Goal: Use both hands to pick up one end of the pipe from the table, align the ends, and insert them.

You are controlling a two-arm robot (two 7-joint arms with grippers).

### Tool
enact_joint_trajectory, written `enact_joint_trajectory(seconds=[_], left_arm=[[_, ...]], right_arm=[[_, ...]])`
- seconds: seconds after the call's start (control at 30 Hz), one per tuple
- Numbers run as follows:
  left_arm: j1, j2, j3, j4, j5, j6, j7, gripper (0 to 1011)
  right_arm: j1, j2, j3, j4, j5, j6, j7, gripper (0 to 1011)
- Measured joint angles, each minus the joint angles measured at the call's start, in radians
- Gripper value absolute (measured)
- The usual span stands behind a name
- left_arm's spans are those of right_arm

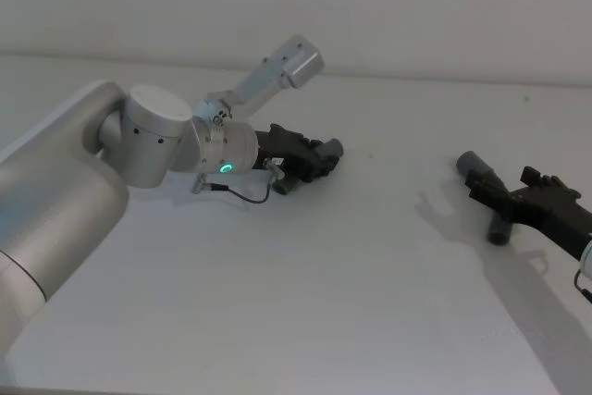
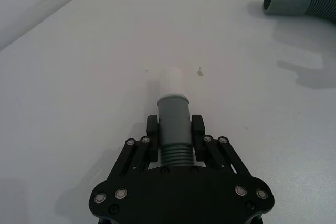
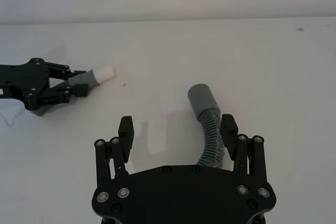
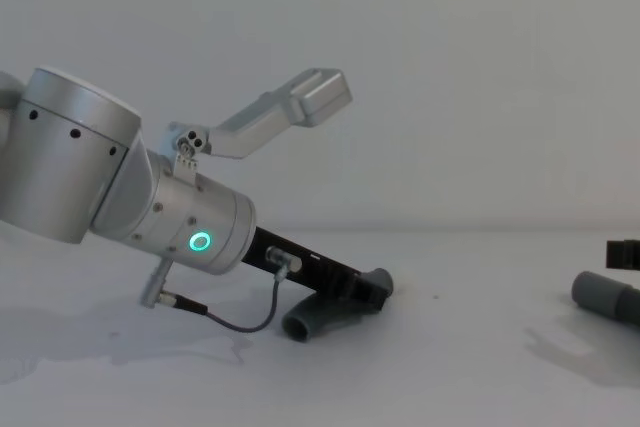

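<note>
My left gripper (image 2: pixel 175 125) is shut on the curved ribbed pipe piece (image 2: pixel 173 114), low over the white table (image 1: pixel 324 302). Its fingers (image 2: pixel 153 129) clamp on the smooth collar, and the white spigot end (image 2: pixel 172 81) points forward. In the head view this gripper (image 1: pixel 322 160) sits near the centre. At the right lies the second grey piece (image 1: pixel 474 166) with a round smooth mouth (image 3: pixel 201 97) and a ribbed body. My right gripper (image 3: pixel 177 125) is open and straddles this piece, which lies close beside one finger (image 3: pixel 228 127). The two ends are far apart.
The left arm's silver wrist with its green ring light (image 1: pixel 226 169) and a loose cable (image 4: pixel 250 325) hang low over the table's left side. A wall (image 1: pixel 370 6) bounds the far edge. Bare white table lies between the two grippers.
</note>
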Motion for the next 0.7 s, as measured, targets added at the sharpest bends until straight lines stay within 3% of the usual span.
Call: enact_joint_trajectory(seconds=[0.47,0.7], left_arm=[[-0.001,0.000,0.000,0.001,0.001,-0.001,-0.001,355],[-0.001,0.000,0.000,0.001,0.001,-0.001,-0.001,355]], right_arm=[[0.001,0.002,-0.002,0.001,0.000,0.000,0.000,1000],[0.014,0.025,-0.025,0.017,-0.025,-0.003,0.000,1000]])
